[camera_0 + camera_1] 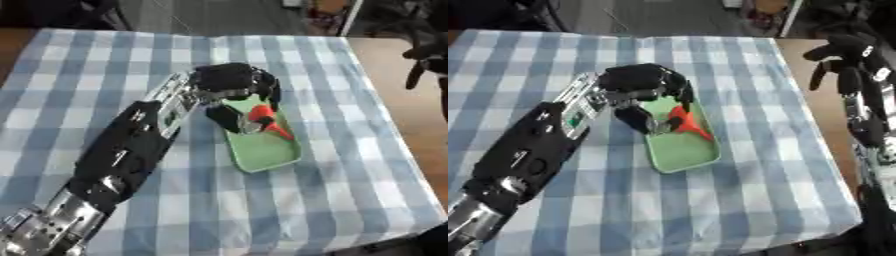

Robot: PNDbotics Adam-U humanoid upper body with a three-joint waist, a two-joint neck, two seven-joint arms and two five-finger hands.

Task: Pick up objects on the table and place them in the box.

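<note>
Left eye view. A table (350,200) covered in a blue-and-white checked cloth fills most of the picture. Near its middle lies a shallow light green box (267,152), a rounded tray set slightly askew. The robot's left arm (131,150) comes in from the lower left corner and runs up to the box, black along its length and silver at the joint near the corner. The left hand (229,80) hangs over the far end of the box, its fingers curled downward. Under those fingers, inside the box, sits a small orange-red thing (265,119); one end of it tapers to a point that lies on the green floor of the box. The thumb and fingers are near its upper part, though whether they touch it or the hand holds it is hard to make out. To the right of the box, past the edge of the cloth, bare brown tabletop shows. Part of the right hand shows at the upper right edge, well apart from the box.

Right eye view. Here the right hand (852,57) shows more fully, black, raised off to the right of the box and beyond the cloth's edge over the brown surface. Its fingers hang curled and hold nothing. The right forearm runs down the right edge below it. The box, the orange-red thing and the left hand stand as in the other view.
</note>
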